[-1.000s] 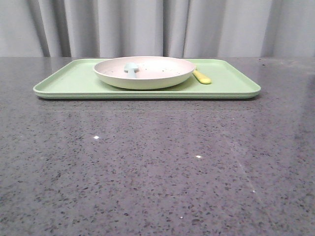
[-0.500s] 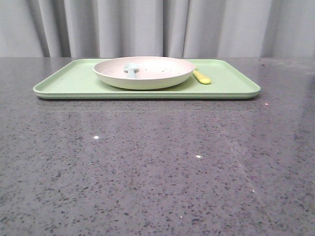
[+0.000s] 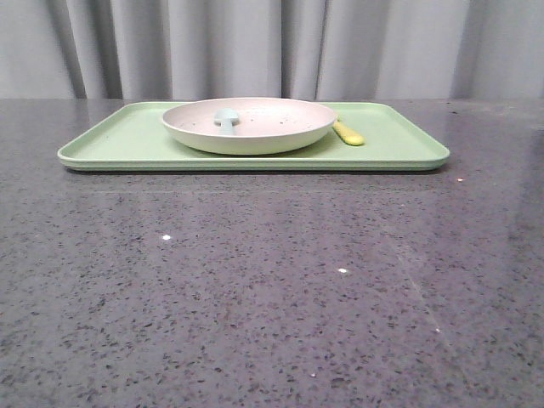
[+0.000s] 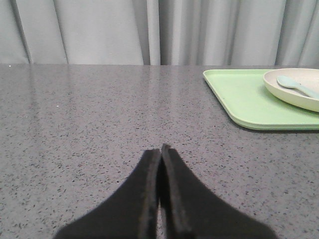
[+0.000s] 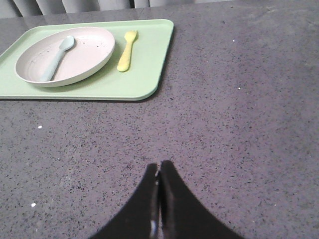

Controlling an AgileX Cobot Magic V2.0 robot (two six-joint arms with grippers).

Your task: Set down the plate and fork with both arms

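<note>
**Plate and fork on tray; both jaws closed, empty**

Plate sits on the light green tray, toward the tray's middle. Pale blue spoon lies inside the plate, bowl end near the rim. Fork lies flat on the tray just beside the plate, on the robot's right side of it, not touching the rim as far as the right wrist view shows. Tray rests on the grey speckled worktop, toward the far edge, with a grey curtain behind.

Left gripper: jaws pressed together, holding nothing, low over bare worktop, well apart from the tray's left end.

Right gripper: jaws likewise shut and empty, over bare worktop, well apart from the tray.
</note>
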